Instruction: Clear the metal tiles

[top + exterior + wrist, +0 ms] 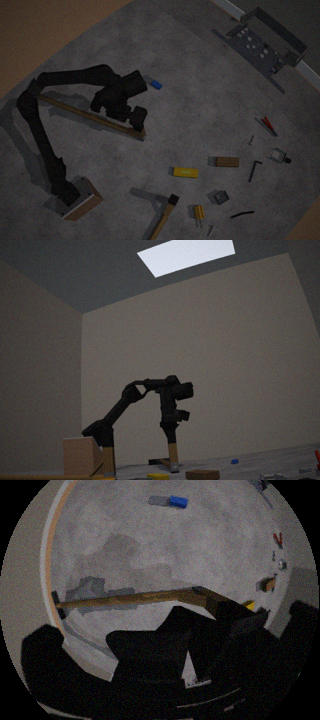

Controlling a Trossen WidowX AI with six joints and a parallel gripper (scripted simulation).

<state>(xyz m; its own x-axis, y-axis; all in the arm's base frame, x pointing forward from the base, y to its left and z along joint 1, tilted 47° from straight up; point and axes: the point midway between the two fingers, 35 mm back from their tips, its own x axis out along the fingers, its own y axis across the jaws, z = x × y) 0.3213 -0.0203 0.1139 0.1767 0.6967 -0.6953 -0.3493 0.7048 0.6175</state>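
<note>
The long scraper (80, 111) (120, 599) lies across the table, its black blade (59, 605) at the far left in the wrist view. Its wooden grip (173, 453) stands upright at the other end, with a black top. My gripper (139, 120) (171, 436) is shut and points down at that top. The fingertips overlap the black top in view, so I cannot tell whether they touch it. The steel plate (277, 86) is far at the upper right. Several pale tiles (249, 39) (265, 51) lie on it. The catch box (283, 28) stands behind it.
A second wooden-handled tool (161, 219) is at the lower middle. A blue block (156, 84) (234, 461) (179, 502) lies beyond the gripper. A yellow block (185, 172), a brown block (227, 161), red pliers (267, 123) and several small tools lie to the right.
</note>
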